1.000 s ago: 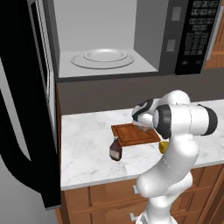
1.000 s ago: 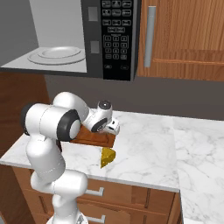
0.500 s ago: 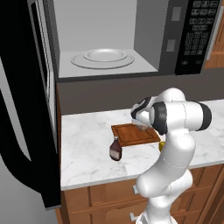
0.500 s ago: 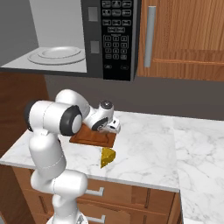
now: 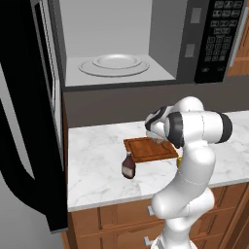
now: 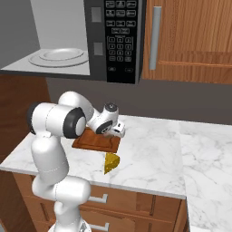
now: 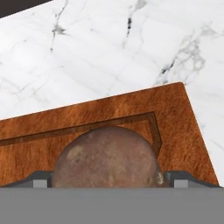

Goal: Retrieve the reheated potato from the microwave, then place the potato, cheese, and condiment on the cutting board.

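The gripper (image 7: 107, 178), jaws spread wide, flanks the potato (image 7: 107, 159) on the cutting board (image 7: 183, 127) — seemingly just released; next, likely withdraw and fetch the cheese (image 6: 111, 162).

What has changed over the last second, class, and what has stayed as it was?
Little changed: the arm shifted slightly, its gripper staying low over the board, open, with the potato between the fingers. Bottle, cheese and the open microwave stayed put.

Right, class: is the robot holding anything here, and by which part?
Cannot be told: the potato sits between the spread fingers over the cutting board, grip unclear.
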